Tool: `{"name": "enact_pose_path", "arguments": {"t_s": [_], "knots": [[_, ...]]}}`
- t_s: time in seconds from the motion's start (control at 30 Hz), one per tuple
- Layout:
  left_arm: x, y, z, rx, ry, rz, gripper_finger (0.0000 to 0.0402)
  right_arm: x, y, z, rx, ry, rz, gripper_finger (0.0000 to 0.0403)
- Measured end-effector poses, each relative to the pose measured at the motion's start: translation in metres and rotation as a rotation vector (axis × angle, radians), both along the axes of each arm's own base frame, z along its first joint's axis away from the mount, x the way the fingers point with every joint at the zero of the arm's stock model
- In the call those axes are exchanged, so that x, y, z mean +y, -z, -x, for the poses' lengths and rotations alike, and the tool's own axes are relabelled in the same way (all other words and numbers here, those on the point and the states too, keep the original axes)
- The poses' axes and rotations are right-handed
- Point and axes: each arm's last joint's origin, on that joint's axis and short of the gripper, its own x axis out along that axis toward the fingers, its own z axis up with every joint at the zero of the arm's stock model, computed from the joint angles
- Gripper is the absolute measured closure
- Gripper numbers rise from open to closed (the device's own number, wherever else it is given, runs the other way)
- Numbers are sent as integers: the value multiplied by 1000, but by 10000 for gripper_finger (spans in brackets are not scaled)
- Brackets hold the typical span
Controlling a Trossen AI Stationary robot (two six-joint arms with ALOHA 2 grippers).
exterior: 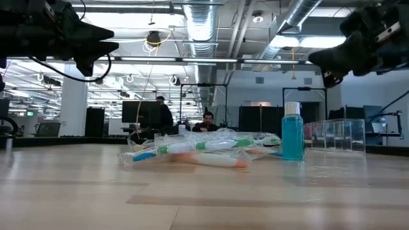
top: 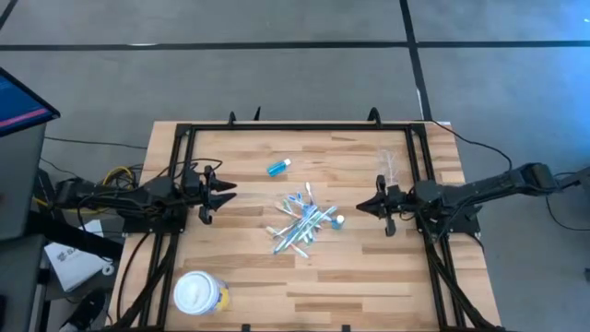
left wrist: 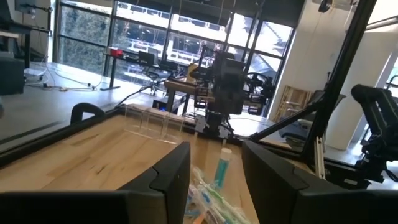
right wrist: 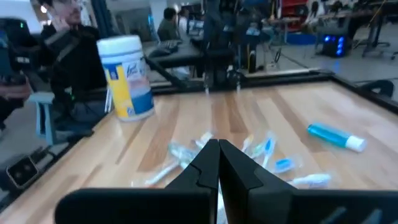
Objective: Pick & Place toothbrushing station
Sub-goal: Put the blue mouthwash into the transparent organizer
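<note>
A pile of thin white, blue and pink toothbrushes (top: pixel 300 228) lies on the wooden table near its middle; it also shows in the low view (exterior: pixel 204 148). A small blue bottle with a white cap (exterior: pixel 293 131) stands upright at the pile's right end. A small blue tube with a white cap (top: pixel 278 167) lies farther back, also in the right wrist view (right wrist: pixel 336 137). A clear divided box stands at the far right. My left gripper (top: pixel 219 197) is open and empty above the table, left of the pile (left wrist: pixel 216 149). My right gripper (top: pixel 362 207) is shut and empty, right of the pile (right wrist: pixel 218 146).
A round yellow tub with a white lid (top: pixel 198 293) stands at the near left, also in the right wrist view (right wrist: pixel 127 78). A black frame (top: pixel 295 126) runs along the table's far and side edges. People sit in the room beyond the table.
</note>
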Motion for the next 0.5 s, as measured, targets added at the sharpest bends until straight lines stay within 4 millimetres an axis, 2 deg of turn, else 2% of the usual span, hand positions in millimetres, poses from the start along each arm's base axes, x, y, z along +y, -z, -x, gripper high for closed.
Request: {"name": "enact_pose_path", "arguments": {"t_s": [0.2, 0.37, 0.5], "knots": [[0, 1, -2, 5, 0, 1, 262, 3, 18, -9, 130, -10, 11, 403], [0, 1, -3, 6, 0, 1, 262, 4, 20, -17, 106, -1, -33, 402], [0, 0, -3, 1, 0, 1, 262, 5, 24, -25, 148, -3, -6, 382]]}}
